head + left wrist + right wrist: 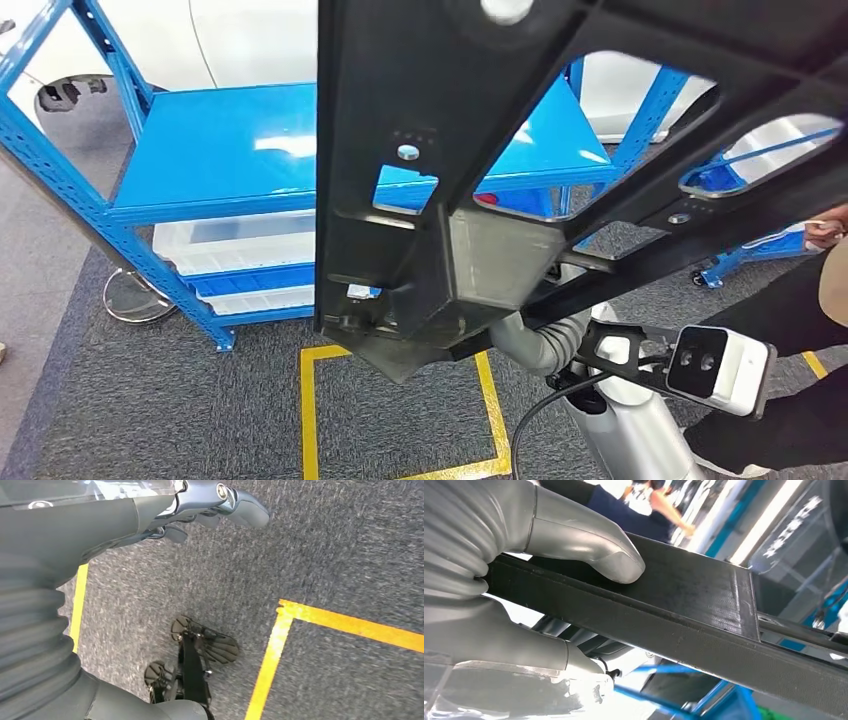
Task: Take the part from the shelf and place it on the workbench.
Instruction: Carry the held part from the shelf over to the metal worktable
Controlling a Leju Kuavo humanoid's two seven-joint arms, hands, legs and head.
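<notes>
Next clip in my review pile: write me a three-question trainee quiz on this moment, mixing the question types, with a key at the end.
1. True or false: the right robot hand grips the black part.
2. Multiple choice: the blue shelf has its top level
A. stacked with boxes
B. bare
C. covered by a cloth
3. Fill in: the yellow tape on the carpet outlines a ____.

Key: 1 true, the thumb presses on a bar of the part in the right wrist view. 2 B. 3 square.

Bright even light; glare on the blue shelf (pixel 250 140); wrist views slightly blurred
</notes>
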